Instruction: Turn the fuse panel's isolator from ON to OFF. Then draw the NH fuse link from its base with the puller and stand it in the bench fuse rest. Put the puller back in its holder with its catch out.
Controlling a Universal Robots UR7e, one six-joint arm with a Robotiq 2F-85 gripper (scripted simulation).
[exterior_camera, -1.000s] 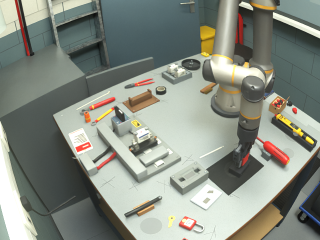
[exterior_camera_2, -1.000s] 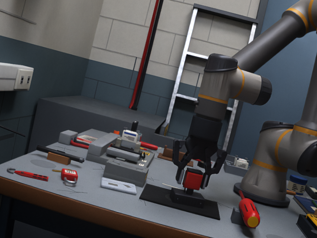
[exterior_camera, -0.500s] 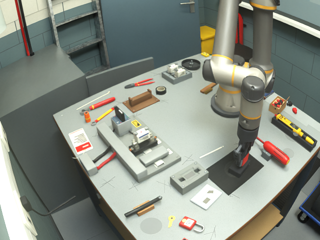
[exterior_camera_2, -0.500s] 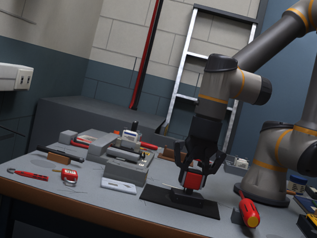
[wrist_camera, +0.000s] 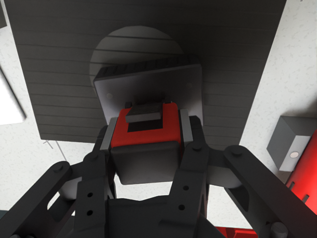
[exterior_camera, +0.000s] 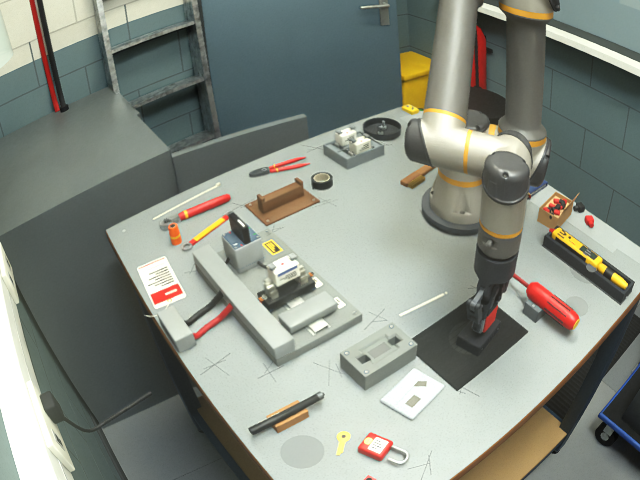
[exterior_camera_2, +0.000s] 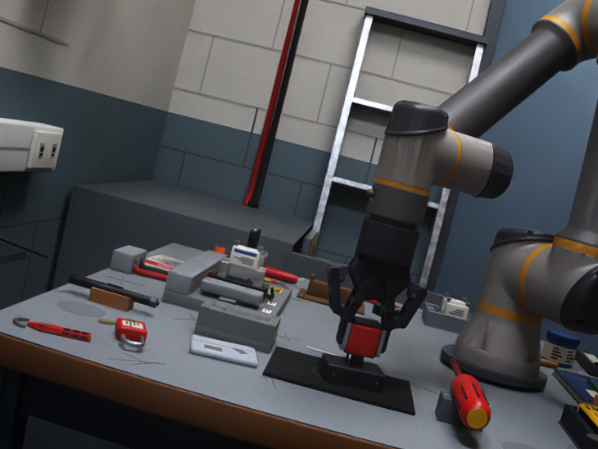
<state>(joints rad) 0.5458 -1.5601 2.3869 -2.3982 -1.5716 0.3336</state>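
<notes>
My gripper (exterior_camera: 484,316) (exterior_camera_2: 363,338) (wrist_camera: 146,128) is over the black mat at the bench's right front, pointing down. The red puller (exterior_camera: 487,319) (exterior_camera_2: 363,340) (wrist_camera: 145,126) is clamped in it by its handle and stands upright in its dark holder (exterior_camera: 476,342) (exterior_camera_2: 352,371) (wrist_camera: 151,79). On the fuse panel (exterior_camera: 276,294) (exterior_camera_2: 232,295) at the left, the white NH fuse link (exterior_camera: 285,269) (exterior_camera_2: 244,257) sits in its base, with the isolator's black handle (exterior_camera: 239,227) (exterior_camera_2: 254,238) behind it. The grey fuse rest (exterior_camera: 378,354) (exterior_camera_2: 236,325) stands between the panel and the mat.
A small parts box (exterior_camera: 555,208) sits at the right edge. A red screwdriver (exterior_camera: 550,303) (exterior_camera_2: 468,397) lies on a grey block right of the mat, a white card (exterior_camera: 412,393) (exterior_camera_2: 223,350) in front of the rest, and a red padlock (exterior_camera: 378,446) (exterior_camera_2: 130,331) near the front edge.
</notes>
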